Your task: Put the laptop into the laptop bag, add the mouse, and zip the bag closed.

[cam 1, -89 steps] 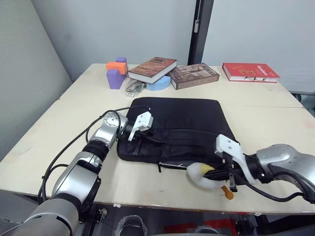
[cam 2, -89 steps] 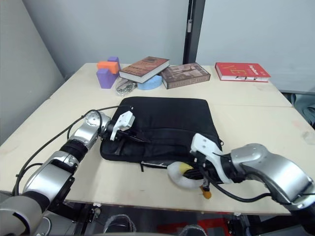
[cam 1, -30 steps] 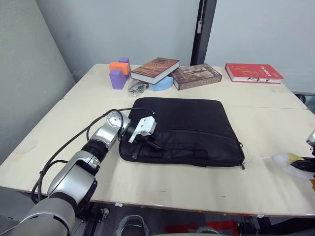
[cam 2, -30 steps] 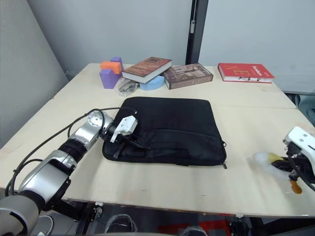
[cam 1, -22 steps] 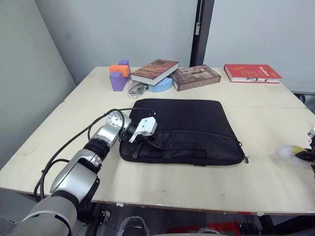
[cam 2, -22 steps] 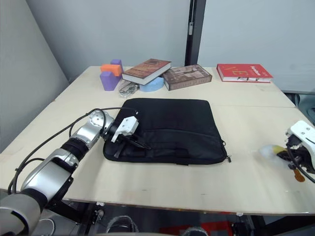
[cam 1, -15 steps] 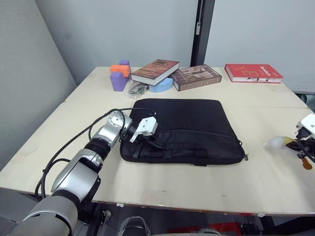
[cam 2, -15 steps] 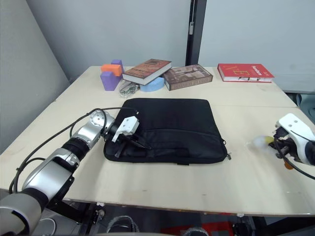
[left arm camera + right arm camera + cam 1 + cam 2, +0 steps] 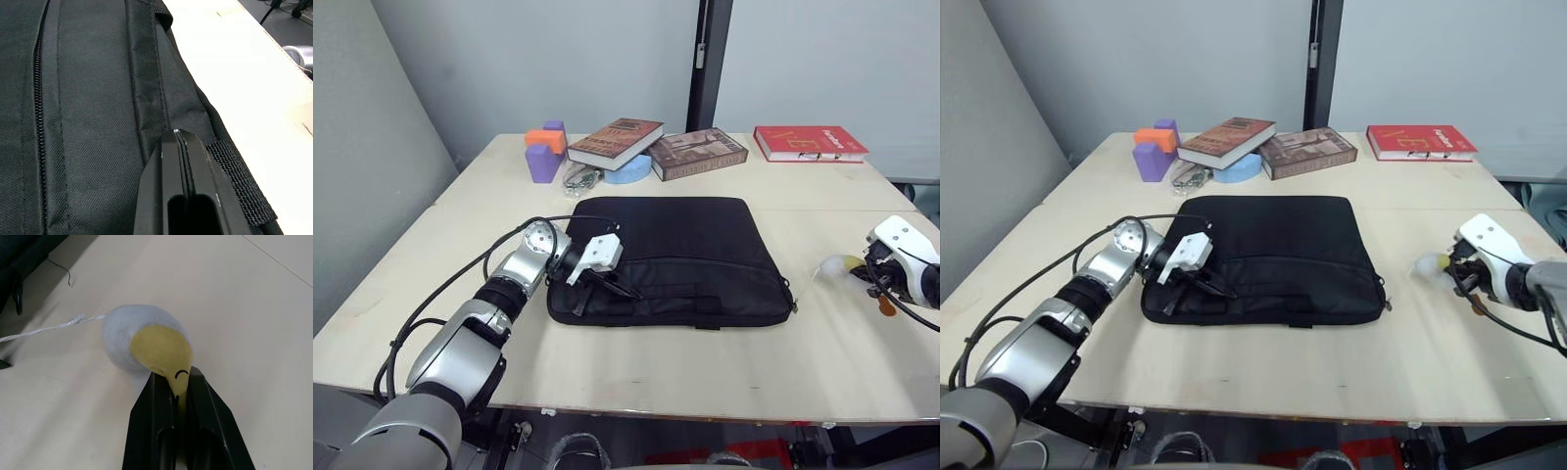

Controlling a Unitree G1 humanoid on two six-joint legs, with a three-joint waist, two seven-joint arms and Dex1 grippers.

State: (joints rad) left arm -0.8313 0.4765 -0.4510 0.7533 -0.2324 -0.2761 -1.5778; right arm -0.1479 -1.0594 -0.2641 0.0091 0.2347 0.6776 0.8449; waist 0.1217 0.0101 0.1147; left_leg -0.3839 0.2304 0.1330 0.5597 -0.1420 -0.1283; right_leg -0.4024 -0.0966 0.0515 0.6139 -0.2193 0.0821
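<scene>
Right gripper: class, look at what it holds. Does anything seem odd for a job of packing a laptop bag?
Yes. The right gripper is shut on a white-and-yellow plush toy, above the table to the right of the laptop bag. The toy is not a mouse but is tied by a string to the bag's zip pull.

table point(image 9: 636, 362) | laptop bag point(image 9: 685, 250), books point(image 9: 697, 152), blocks point(image 9: 543, 152) (far edge)

Black laptop bag point(image 9: 671, 259), flat on table
</scene>
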